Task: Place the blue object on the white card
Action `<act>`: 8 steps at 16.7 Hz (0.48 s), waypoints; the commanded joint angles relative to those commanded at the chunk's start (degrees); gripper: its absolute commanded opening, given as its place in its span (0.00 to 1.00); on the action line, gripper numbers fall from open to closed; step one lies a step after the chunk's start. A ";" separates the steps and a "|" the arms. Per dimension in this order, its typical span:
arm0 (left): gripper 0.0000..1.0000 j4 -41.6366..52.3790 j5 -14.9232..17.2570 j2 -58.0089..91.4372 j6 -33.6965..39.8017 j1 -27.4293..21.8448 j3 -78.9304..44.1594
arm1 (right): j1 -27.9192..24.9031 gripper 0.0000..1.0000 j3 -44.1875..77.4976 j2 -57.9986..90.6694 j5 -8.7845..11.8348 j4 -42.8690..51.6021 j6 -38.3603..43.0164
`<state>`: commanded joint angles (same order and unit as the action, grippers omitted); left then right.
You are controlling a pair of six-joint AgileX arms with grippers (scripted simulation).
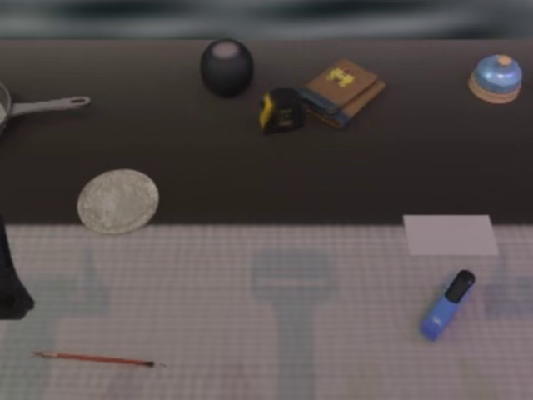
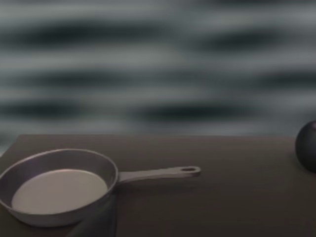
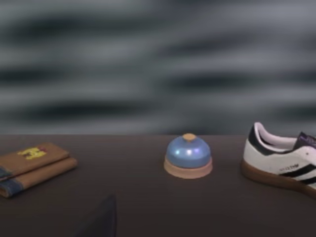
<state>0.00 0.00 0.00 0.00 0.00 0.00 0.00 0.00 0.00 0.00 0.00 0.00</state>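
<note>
Near edge: pencil (image 1: 93,359) at left, blue object (image 1: 446,304) at right, lying tilted on the light mat, black end toward the white card (image 1: 450,234), just short of it, not touching. Left arm (image 1: 12,283) parked at the left edge; jaws can't tell. Right gripper out of view. Farther: plate (image 1: 117,201), pan (image 2: 59,185), tape measure (image 1: 280,110), book (image 1: 343,90), bell (image 3: 188,156), shoe (image 3: 281,160).

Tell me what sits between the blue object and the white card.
Nothing. In the top view, the blue object lies just in front of the white card, and only a short strip of bare light table surface separates them. Neither wrist view shows this stretch.
</note>
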 joint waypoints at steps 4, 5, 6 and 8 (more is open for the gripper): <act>1.00 0.00 0.00 0.00 0.00 0.00 0.00 | -0.63 1.00 1.71 1.81 0.06 1.41 1.56; 1.00 0.00 0.00 0.00 0.00 0.00 0.00 | -1.21 1.00 3.37 3.63 0.08 2.78 3.07; 1.00 0.00 0.00 0.00 0.00 0.00 0.00 | -1.92 1.00 5.49 6.06 0.08 4.52 5.00; 1.00 0.00 0.00 0.00 0.00 0.00 0.00 | -3.68 1.00 10.83 12.74 0.04 8.99 9.85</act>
<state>0.00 0.00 0.00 0.00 0.00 0.00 -3.68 10.83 12.74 0.04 8.99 9.85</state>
